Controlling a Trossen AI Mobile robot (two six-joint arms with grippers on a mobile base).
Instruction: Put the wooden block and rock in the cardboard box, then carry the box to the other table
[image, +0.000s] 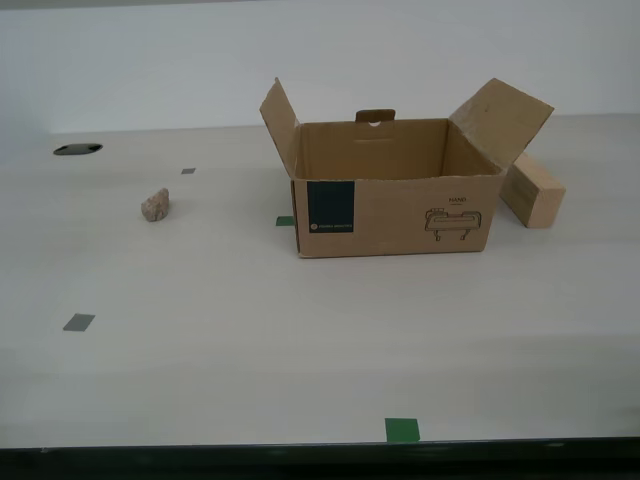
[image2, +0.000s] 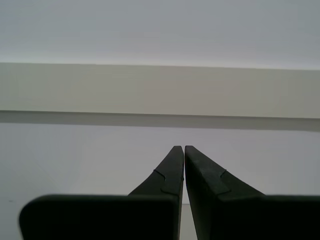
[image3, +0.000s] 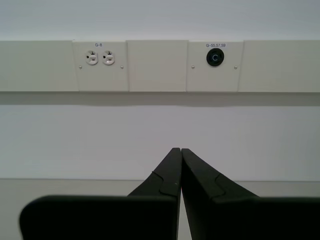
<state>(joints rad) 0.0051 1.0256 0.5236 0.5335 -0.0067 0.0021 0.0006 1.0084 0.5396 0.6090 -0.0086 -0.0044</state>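
- Cardboard box (image: 398, 190) stands open on the smooth beige table (image: 300, 340), flaps raised at both sides, its navy label and line drawing on the face toward the exterior camera.
- The rock (image: 155, 205) lies on the table well apart from the box, toward the exterior view's left, with a dark oval hole (image: 77, 149) in the tabletop beyond it.
- The wooden block (image: 532, 190) rests just beside the box at the exterior view's right, partly under the raised flap.
- Small green tape marks (image: 402, 430) dot the tabletop.
- The first gripper (image3: 177, 150) has its jaws pressed together on nothing; ahead of its tips is a wall panel with a double socket (image3: 98, 58) and a round black port (image3: 215, 58).
- The second gripper (image2: 180, 148) is likewise clenched and empty, facing a plain wall with a pale band (image2: 160, 87).
- Neither gripper appears in the exterior view, so how far the box, rock and block lie from the tips cannot be told.
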